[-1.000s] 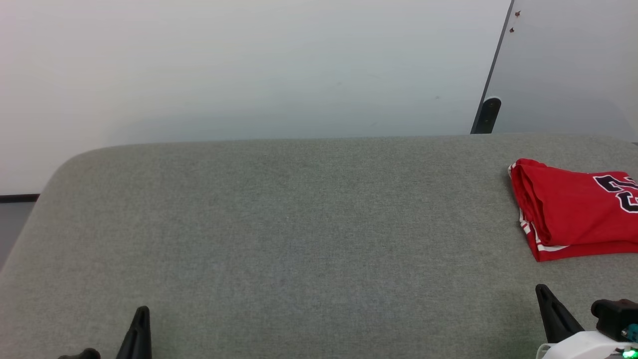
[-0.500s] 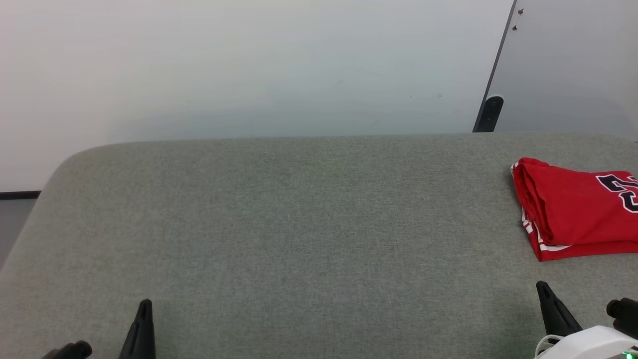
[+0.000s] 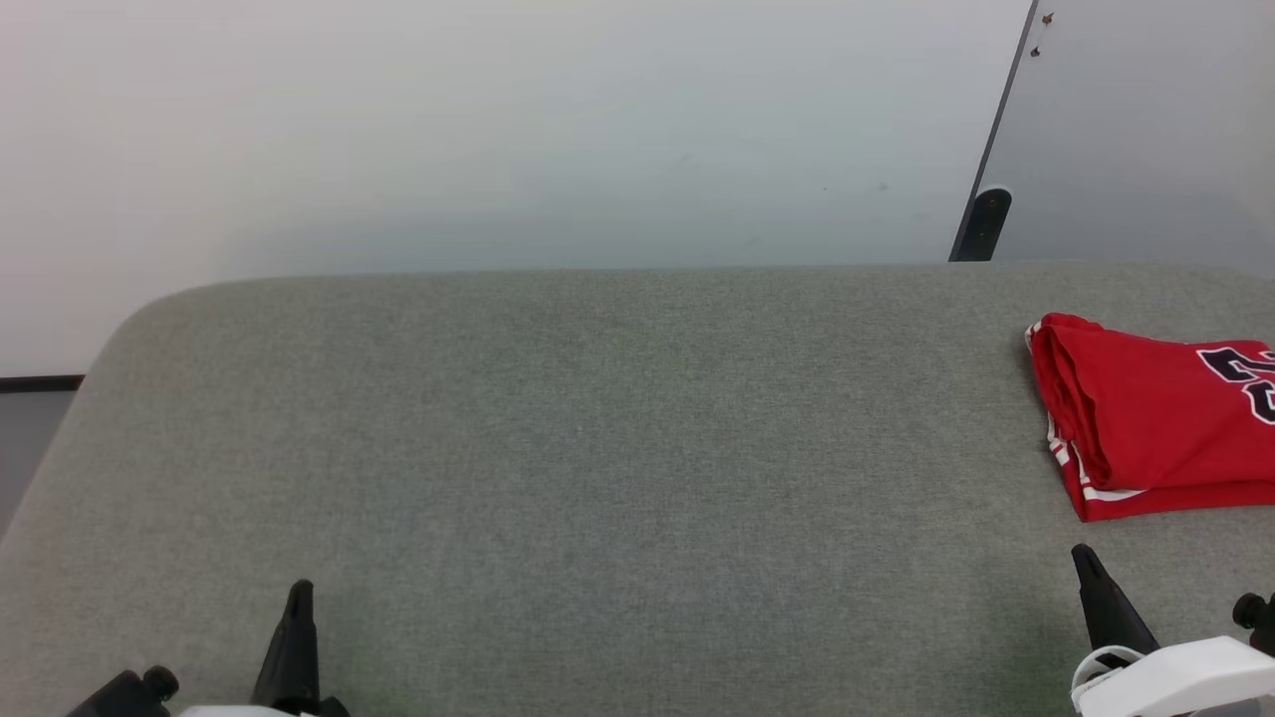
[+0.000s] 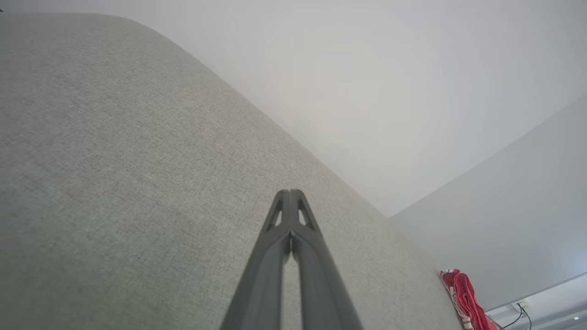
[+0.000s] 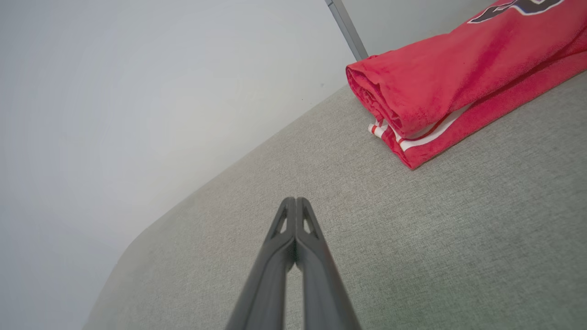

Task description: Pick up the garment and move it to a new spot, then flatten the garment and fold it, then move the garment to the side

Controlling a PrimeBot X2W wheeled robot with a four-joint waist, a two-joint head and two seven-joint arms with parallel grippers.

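Big grey fabric surface (image 3: 598, 448) takes up most of the head view, with rounded corners and nothing in the middle. A pale wall (image 3: 498, 129) runs across the top, and a grey panel (image 3: 1146, 119) with a dark edge sits in the upper right.

The garment (image 3: 1146, 418) lies folded at the right edge of the frame, partly cut off. It's red with white-striped trim peeking out at the lower left of the bundle and a bit of black lettering on top. To me this looks like the folded-and-moved-aside end of the job.

The left claw (image 4: 290, 197) is at the lower left, pinched fully together with nothing in it. The right claw (image 5: 296, 204) is at the lower right, also pressed closed and empty, near the garment's front edge but not touching it.

What could go wrong:
- The right claw is the one to watch. If that arm swings toward the upper right it could catch the trim and drag the fold open.
- The bundle looks soft and rolled at its left side, so a nudge could make it slump.
- I can't tell how much surface lies beyond the garment on the right, so a push that way might send it off.
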